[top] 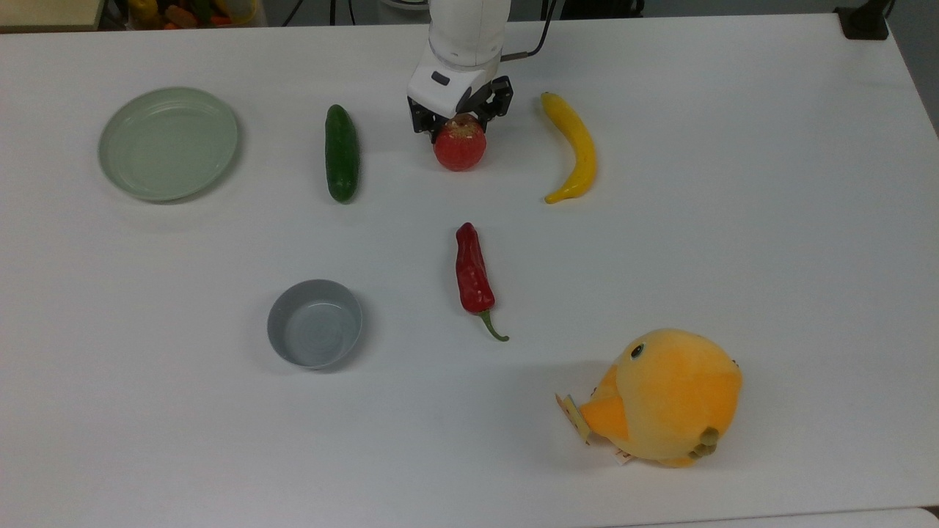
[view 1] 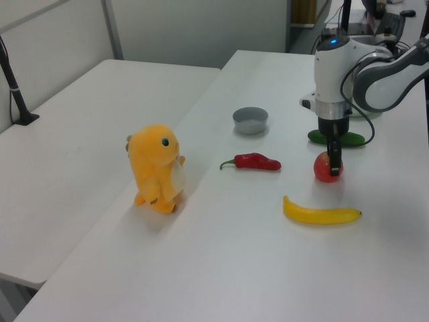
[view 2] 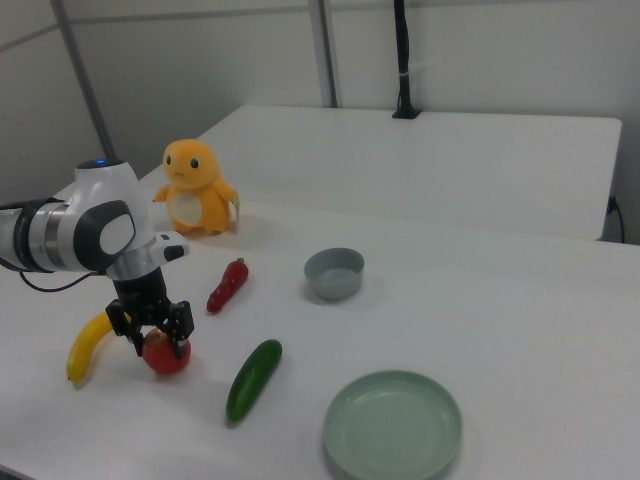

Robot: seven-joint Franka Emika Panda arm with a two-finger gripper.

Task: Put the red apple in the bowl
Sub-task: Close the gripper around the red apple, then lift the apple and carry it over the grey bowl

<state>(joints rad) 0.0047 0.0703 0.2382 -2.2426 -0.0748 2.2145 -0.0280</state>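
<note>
Fingers of our black two-finger gripper straddle the round red apple in the top view, one dark pad on either flank of the fruit's upper half; we judge them closed against it, and we cannot tell whether the apple sits on the white bench or just above it. To the top view's left of the apple lies the long dark-green cucumber, to the top view's right the curved yellow banana. The pale green flat plate sits far to the top view's left. Lower down we see the small round grey bowl, well apart from the apple, with the long dark-red chili pepper between them and the orange plush bird near the bottom.

From the left view, our gripper points straight down onto the apple, which is between the banana and the cucumber. The bowl stands beyond the chili pepper.

From the right view, the gripper grips the apple beside the banana; the bowl is apart.
</note>
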